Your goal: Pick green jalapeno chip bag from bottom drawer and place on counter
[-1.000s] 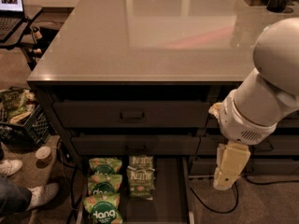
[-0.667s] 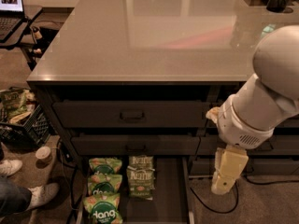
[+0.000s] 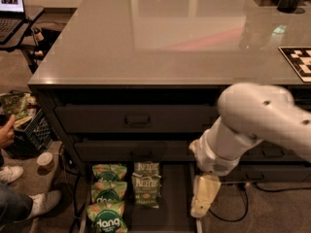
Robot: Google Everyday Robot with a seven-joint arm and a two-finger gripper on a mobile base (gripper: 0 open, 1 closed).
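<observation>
The robot's cream gripper (image 3: 201,204) hangs pointing down over the open bottom drawer (image 3: 174,203), close to one side rail, with nothing visibly in it. Whether it is spread or pressed together I cannot tell. Near it, across a strip of bare drawer floor, the green jalapeno chip bag (image 3: 146,182) lies flat and untouched. Beyond that bag, farther from the gripper, three brighter green dang bags (image 3: 107,194) lie in a column. Well above the gripper stretches the glossy grey counter (image 3: 160,38). As I judge it, the drawer is open, but grasping, lifting and placing all remain
</observation>
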